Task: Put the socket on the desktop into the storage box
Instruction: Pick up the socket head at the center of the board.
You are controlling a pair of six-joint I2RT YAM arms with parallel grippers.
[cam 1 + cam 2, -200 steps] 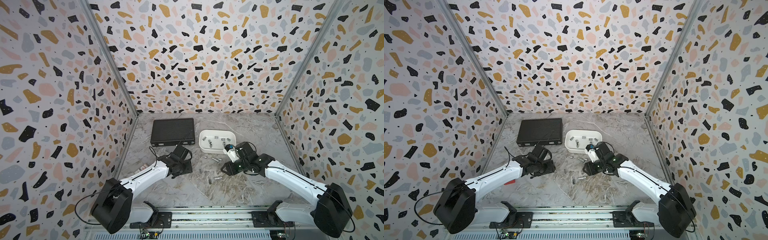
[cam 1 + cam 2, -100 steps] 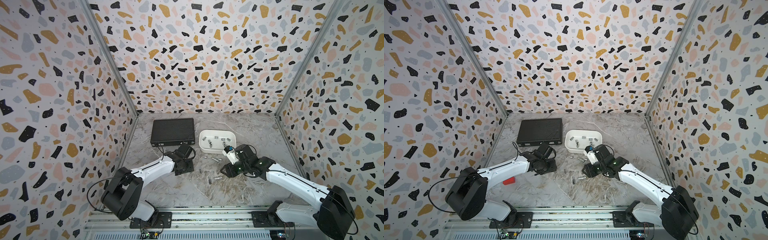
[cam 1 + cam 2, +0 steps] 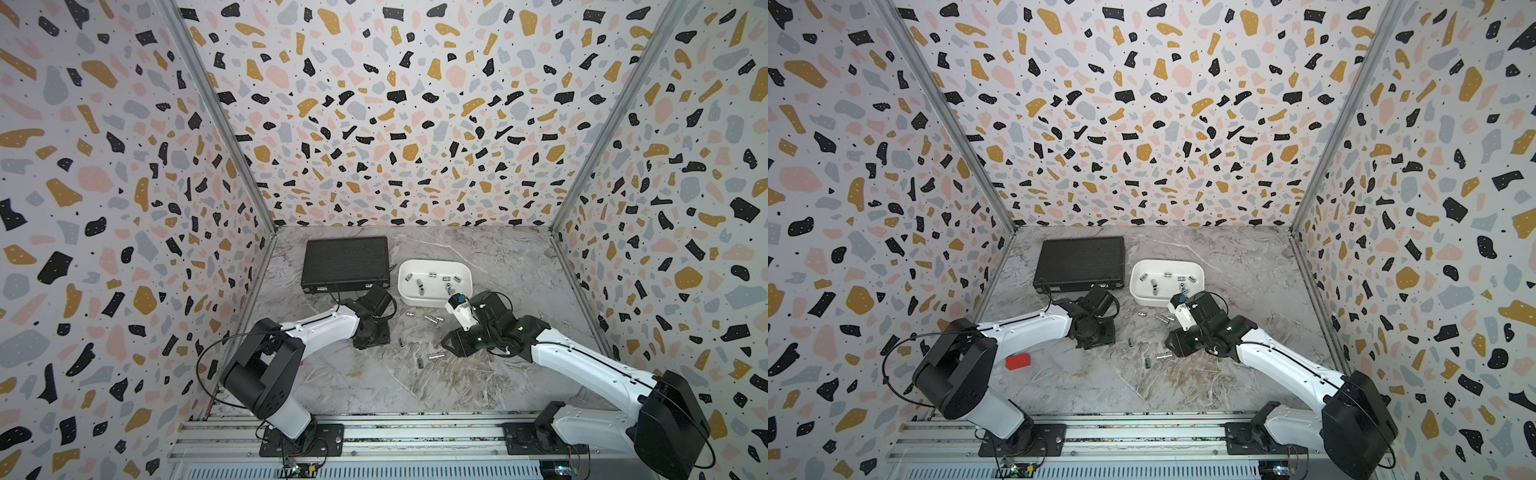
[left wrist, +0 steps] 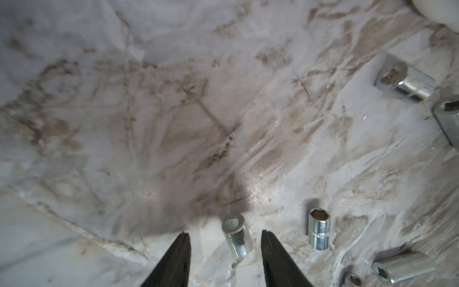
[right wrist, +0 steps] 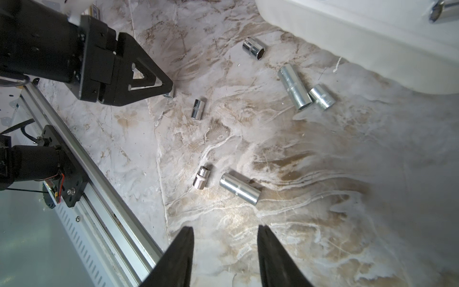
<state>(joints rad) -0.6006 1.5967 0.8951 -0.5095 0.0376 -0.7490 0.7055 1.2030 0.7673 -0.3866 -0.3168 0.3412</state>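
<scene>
Left wrist view: the left gripper (image 4: 224,232) is right down at the desktop (image 4: 149,111), with a small socket (image 4: 237,236) sitting between its fingertips.
Left jaws: partly open. There's a gap on both sides of that socket, no contact that I can see, and nothing is gripped yet.
Socket axis: it lies on its side with its long axis running nearly along the fingers and its open end facing away from the wrist. The pads would meet its round flanks, not its ends.
Offset: it lies a shade closer to one finger than the other. I'd judge that finger touches first and may roll it a little.
Neighbour: a second socket (image 4: 319,228) lies just outside that same finger, apart from it. It's close enough to watch.
Right jaws: the right gripper (image 5: 225,226) is moderately open with nothing between the tips. A short socket (image 5: 201,177) and a long socket (image 5: 239,188) lie on the marble just ahead of them.
Nearer arm: the left, plainly. In the right wrist view the left fingers (image 5: 139,57) hang over the target, well apart from the right tips.
Box: the box (image 3: 432,301) lies ahead of the left jaws and off to the neighbour's side, with several sockets already inside. Loose ones lie on the desktop between.
Next move, my call: close squarely on the flanks, lift clear, and carry it over the near rim.
</scene>
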